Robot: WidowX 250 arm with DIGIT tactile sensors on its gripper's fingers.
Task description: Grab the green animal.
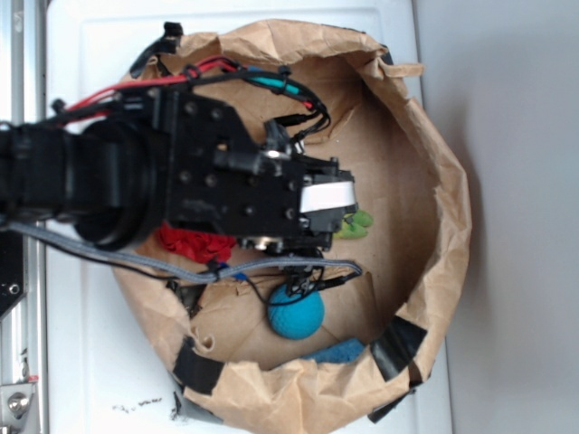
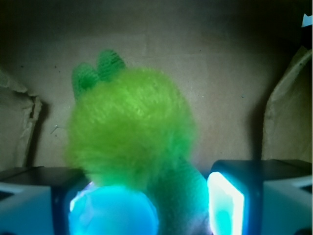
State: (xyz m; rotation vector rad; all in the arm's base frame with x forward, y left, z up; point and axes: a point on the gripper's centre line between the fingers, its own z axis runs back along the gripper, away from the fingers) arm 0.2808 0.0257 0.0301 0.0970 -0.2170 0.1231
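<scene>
One hand (image 2: 151, 205) in view, black, reaching down into a ring of crumpled brown paper (image 1: 434, 181) taped with black strips and floored with cardboard, all resting on a white desk (image 1: 81, 362). Seen from the wrist: two glowing pads (image 2: 226, 203), one at each side of the frame, spread wide enough to take the green animal (image 2: 132, 142) between them. Left pad overlapped by the fuzzy lime body and seemingly touching it; right pad just beside the darker green part, with contact there impossible to judge. Cannot tell whether gripped or only straddled. Two small green feet poking up behind the fuzz. From the exterior view, only a sliver of the green animal (image 1: 355, 224) showing past the tip of the hand (image 1: 339, 212), near the middle of the cardboard floor. Also inside the ring: one blue ball (image 1: 296, 312) near the lower edge, one red fabric lump (image 1: 194, 242) mostly hidden under the arm, one flat blue scrap (image 1: 342, 351) against the paper wall.
</scene>
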